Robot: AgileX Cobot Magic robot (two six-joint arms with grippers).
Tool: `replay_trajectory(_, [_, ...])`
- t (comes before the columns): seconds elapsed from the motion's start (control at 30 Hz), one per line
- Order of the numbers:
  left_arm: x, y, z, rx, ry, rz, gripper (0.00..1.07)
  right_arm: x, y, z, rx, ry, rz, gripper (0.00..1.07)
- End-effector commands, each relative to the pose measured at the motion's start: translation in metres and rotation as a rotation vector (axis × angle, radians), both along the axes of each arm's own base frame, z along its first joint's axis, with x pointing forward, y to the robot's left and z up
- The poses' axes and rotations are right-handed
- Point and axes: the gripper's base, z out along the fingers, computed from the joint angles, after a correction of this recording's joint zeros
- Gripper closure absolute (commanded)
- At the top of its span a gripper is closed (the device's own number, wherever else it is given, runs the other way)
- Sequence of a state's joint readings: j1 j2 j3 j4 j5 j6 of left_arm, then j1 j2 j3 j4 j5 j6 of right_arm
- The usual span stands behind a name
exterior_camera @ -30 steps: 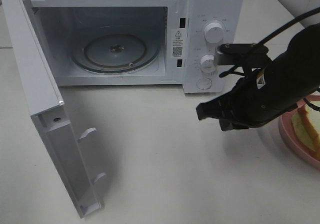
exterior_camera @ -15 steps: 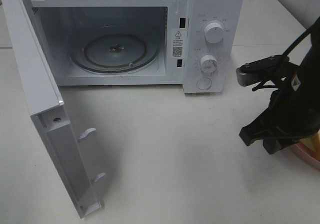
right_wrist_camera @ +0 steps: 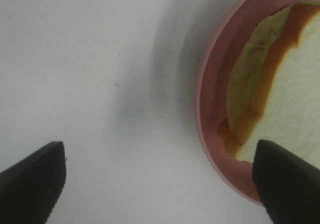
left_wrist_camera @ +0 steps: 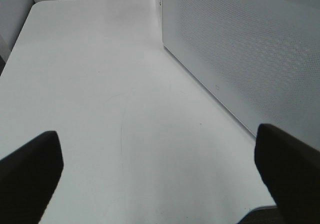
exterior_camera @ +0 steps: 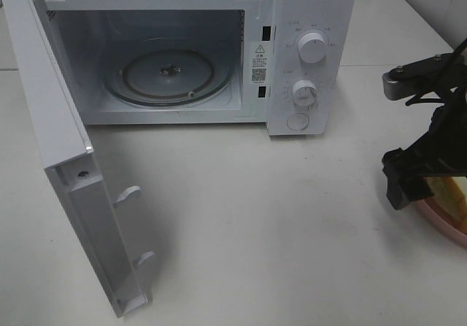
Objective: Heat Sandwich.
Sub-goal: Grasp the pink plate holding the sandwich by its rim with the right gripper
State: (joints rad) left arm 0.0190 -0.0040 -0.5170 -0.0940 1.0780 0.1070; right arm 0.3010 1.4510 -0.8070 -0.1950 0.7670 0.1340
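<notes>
The sandwich [right_wrist_camera: 300,98] lies on a pink plate [right_wrist_camera: 207,103] on the white bench [right_wrist_camera: 90,73]. The end effector [right_wrist_camera: 160,181] is opened wide.

A warning-triangle sticker [exterior_camera: 259,62] with a QR code is seen on the microwave [exterior_camera: 314,5] front; its print cannot be read.

The right arm [exterior_camera: 438,151] is matt black and blocky, with hard edges. On top of it sits a black bracket [exterior_camera: 410,82] with a rounded end and small dark screws [exterior_camera: 400,70] in its upper face. Thin black cables [exterior_camera: 456,49] run off past it. The right gripper [right_wrist_camera: 160,184] has two dull black fingers [right_wrist_camera: 32,179] with blunt, slanted tips. The left gripper [left_wrist_camera: 160,176] has the same thick black fingers [left_wrist_camera: 30,169], rounded at the corners.
</notes>
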Motion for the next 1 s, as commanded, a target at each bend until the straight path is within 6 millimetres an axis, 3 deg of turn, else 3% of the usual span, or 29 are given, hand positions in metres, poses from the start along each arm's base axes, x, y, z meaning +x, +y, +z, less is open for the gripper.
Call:
replay_trajectory(0.03, [-0.003,0.000,0.001,0.000,-0.031,0.003,0.07,0.004,-0.003,-0.001,-0.006,-0.012,0.011,0.08])
replay_trajectory(0.63, [-0.003,0.000,0.001,0.000,-0.031,0.003,0.07,0.014,-0.003,-0.001,0.052,-0.105,-0.062,0.13])
replay_trajectory(1.0, [-0.003,0.000,0.001,0.000,-0.031,0.003,0.07,0.025,0.000,-0.036,0.025,-0.009,-0.068,0.15])
